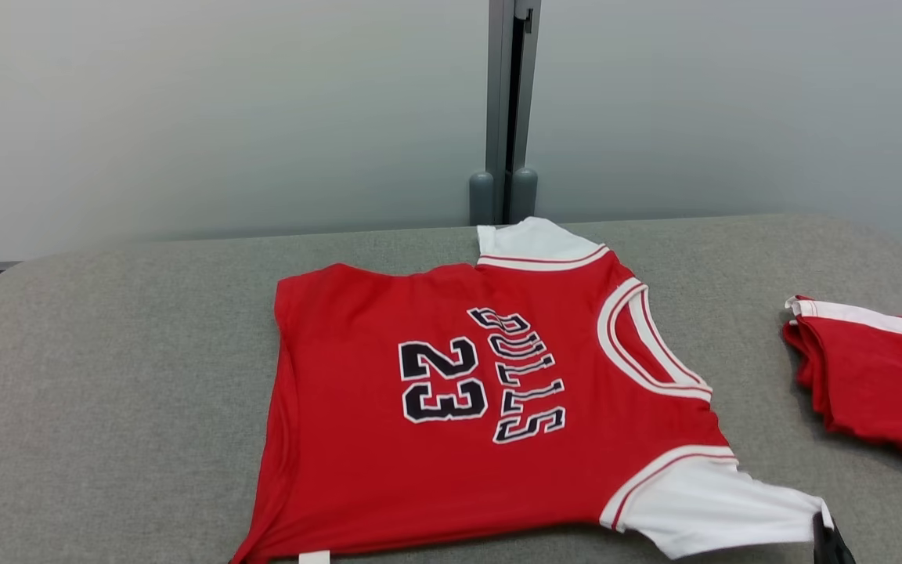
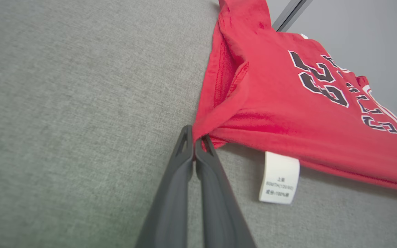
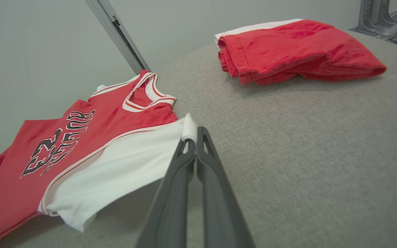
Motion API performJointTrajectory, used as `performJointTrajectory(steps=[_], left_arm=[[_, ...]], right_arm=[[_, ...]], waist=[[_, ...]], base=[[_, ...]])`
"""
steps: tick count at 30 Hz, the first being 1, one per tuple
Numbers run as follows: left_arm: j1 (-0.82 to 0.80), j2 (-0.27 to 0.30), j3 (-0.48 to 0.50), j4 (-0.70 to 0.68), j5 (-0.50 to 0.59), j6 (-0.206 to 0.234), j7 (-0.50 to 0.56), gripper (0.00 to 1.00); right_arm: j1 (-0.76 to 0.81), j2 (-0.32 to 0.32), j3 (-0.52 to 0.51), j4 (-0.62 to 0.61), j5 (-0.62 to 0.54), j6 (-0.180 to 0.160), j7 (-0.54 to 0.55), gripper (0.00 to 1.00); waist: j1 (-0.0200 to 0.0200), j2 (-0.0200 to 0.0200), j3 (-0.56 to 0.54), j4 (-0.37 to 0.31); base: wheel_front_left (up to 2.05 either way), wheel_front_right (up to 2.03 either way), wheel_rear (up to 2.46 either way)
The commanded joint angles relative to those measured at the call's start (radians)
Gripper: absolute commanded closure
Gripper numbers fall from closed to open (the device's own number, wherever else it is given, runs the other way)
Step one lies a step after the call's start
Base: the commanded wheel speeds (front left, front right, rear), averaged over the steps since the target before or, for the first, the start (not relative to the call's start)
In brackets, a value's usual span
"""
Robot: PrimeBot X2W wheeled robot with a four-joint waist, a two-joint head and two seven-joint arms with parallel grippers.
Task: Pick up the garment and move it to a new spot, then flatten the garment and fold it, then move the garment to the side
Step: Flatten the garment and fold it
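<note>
Covering the whole foreground, a grey fabric-topped table (image 1: 106, 392) runs from left to right, with a pale wall (image 1: 224, 117) behind its far edge and a grey upright post (image 1: 503, 117) splitting that wall near the middle.

The red jersey (image 1: 388, 470) lies spread in the centre of the table, printed side up. Its collar points to the right and its hem to the left, and the black "23" and team lettering read sideways. Its far part rests flat on the fabric. In the wrist views its near edge hangs a little above the surface, with shadow under it.

Well apart from it, at the right edge of the table, sits a folded red garment (image 1: 882, 384) with a white band along its far side.

The jersey's near sleeve (image 1: 717, 501) is white and stretches out toward the near right. The far sleeve (image 1: 533, 239), also white, lies at the table's far edge just in front of the post.

The right gripper (image 3: 193, 137) has its two dark fingers pressed together on the end of the near sleeve. The left gripper (image 2: 194, 139) is likewise pinched tight on the near left hem corner of the jersey, where the red cloth bunches into its tips.

A small white care label (image 2: 279, 177) hangs from the near edge, just right of the left gripper.
</note>
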Motion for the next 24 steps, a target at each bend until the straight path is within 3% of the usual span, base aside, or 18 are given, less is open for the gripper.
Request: performJointTrajectory(steps=[1,12,24], left_arm=[[0.027,0.002,0.016,-0.005,0.012,0.003,-0.003,1.00],[0.057,-0.014,0.056,-0.126,0.068,0.003,-0.003,1.00],[-0.041,0.034,-0.098,-0.265,0.021,0.002,-0.002,1.00]], right_arm=[[0.031,-0.009,-0.014,0.003,0.003,-0.001,-0.006,1.00],[0.040,-0.009,-0.076,-0.023,0.002,-0.001,-0.006,1.00],[-0.114,-0.008,-0.020,-0.058,-0.003,0.000,-0.006,1.00]], waist=[[0.0002,0.0004,-0.015,0.002],[0.0002,0.0004,-0.021,0.034],[0.0002,0.0004,0.055,0.053]], base=[[0.00,0.00,0.00],[0.00,0.00,0.00],[0.00,0.00,0.00]])
